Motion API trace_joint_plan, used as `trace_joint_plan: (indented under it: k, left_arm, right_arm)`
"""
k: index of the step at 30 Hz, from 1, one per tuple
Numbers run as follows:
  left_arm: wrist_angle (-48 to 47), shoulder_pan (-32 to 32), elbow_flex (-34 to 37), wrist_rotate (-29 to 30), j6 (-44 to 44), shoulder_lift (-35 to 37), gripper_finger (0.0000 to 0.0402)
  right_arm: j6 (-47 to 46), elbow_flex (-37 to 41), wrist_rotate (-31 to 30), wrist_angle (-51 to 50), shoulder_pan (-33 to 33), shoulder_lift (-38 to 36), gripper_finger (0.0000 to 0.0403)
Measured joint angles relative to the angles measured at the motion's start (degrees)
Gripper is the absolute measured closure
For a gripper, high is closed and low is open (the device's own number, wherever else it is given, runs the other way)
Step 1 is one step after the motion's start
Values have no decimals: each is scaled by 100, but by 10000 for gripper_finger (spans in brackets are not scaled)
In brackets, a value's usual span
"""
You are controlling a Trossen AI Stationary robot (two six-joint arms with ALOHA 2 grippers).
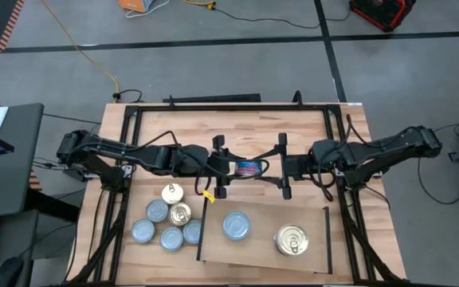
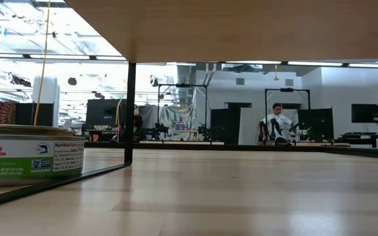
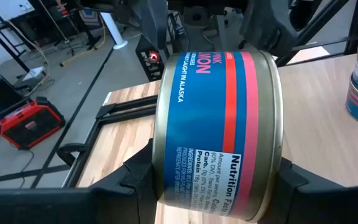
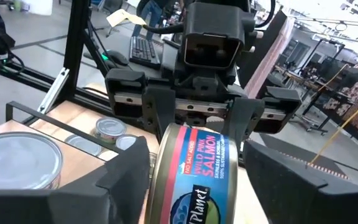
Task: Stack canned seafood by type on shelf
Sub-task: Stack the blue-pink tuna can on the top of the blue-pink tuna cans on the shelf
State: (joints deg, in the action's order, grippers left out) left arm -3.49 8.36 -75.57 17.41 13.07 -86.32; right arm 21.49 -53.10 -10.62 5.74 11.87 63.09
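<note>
A salmon tin with a blue and red label [image 1: 249, 168] hangs in the air over the table's middle, standing on edge, between my two grippers. My left gripper [image 1: 234, 168] comes from the left and is shut on it. My right gripper [image 4: 194, 186] faces it from the right, open; its fingers [image 4: 129, 177] stand close on either side of the tin, and no touch shows. The shelf [image 1: 261, 253], a pale board, lies near the table's near edge; a silvery-blue tin [image 1: 236, 226] and a gold-lidded tin [image 1: 292, 239] rest flat on it. Several more tins [image 1: 170, 219] sit to its left. My left gripper pinches the salmon tin by its two flat faces, one finger [image 3: 132, 186] on each side, beside the label's lower edge [image 3: 185, 186]. The fingers come level from the table's left. The tin is lifted clear of the table, on edge, its label band [image 3: 229, 112] facing up.
Black strips [image 1: 201, 231] [image 1: 326, 239] edge the shelf's short sides. A black frame [image 1: 213, 106] runs round the table. The low view shows a labelled tin [image 2: 31, 160], a thin black post [image 2: 130, 111] and people far off in the room.
</note>
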Motion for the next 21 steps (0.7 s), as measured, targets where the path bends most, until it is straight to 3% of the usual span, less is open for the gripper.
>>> trace_joint_plan:
  k: [7, 10, 21]
  left_arm:
    - [61, 0, 0, 43, 83, 0, 225]
    - [56, 0, 0, 282, 70, 0, 225]
    - [317, -7, 0, 258, -25, -2, 225]
  right_arm:
    - [-190, 0, 12, -55, -1, 0, 24]
    - [-194, 0, 18, -72, -1, 0, 7]
    - [-498, 0, 11, -246, -363, 0, 75]
